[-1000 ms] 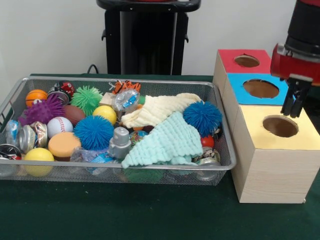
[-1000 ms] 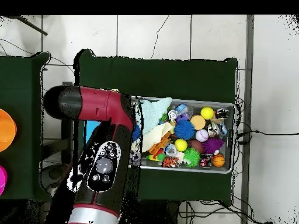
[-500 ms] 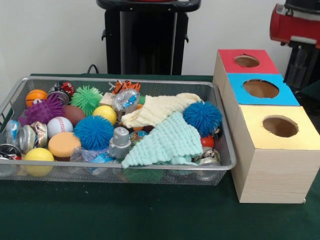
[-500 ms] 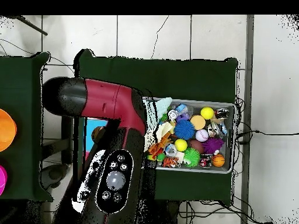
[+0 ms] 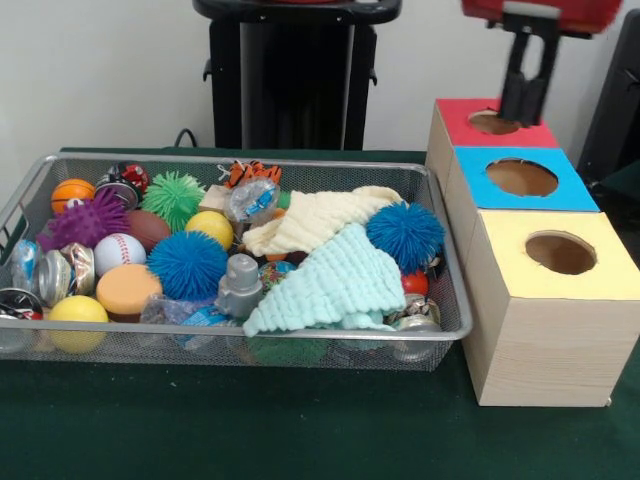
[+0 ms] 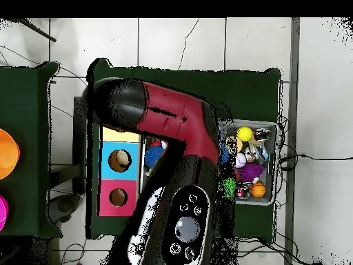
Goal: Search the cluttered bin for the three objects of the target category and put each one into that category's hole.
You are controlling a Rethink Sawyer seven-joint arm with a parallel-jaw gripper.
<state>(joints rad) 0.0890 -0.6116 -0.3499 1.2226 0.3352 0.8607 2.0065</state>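
Observation:
A wire mesh bin [image 5: 250,160] holds a pile of toys: two blue spiky balls [image 5: 405,235], a green spiky ball [image 5: 172,195], a purple one [image 5: 85,220], a baseball [image 5: 118,252], a small basketball [image 5: 72,193], a mint cloth [image 5: 335,285] and a cream cloth [image 5: 310,220]. Right of the bin stand three boxes with round holes: red [image 5: 455,115], blue [image 5: 475,165] and yellow [image 5: 500,240]. My gripper [image 5: 521,118] hangs high up near the yellow box's end of the row, and I see nothing in it. From overhead the arm [image 6: 172,138] hides the gripper and most of the bin [image 6: 265,124].
A black stand [image 5: 290,80] rises behind the bin. Metal tins and a yellow ball [image 5: 78,315] crowd the bin's left end. In the overhead view the three boxes [image 6: 119,161] show left of the arm. Green cloth covers the table [image 5: 300,430].
The gripper has risen from over the yellow box's hole and moved sideways towards the bin, still near the yellow box's end of the row. The bin's contents have not shifted.

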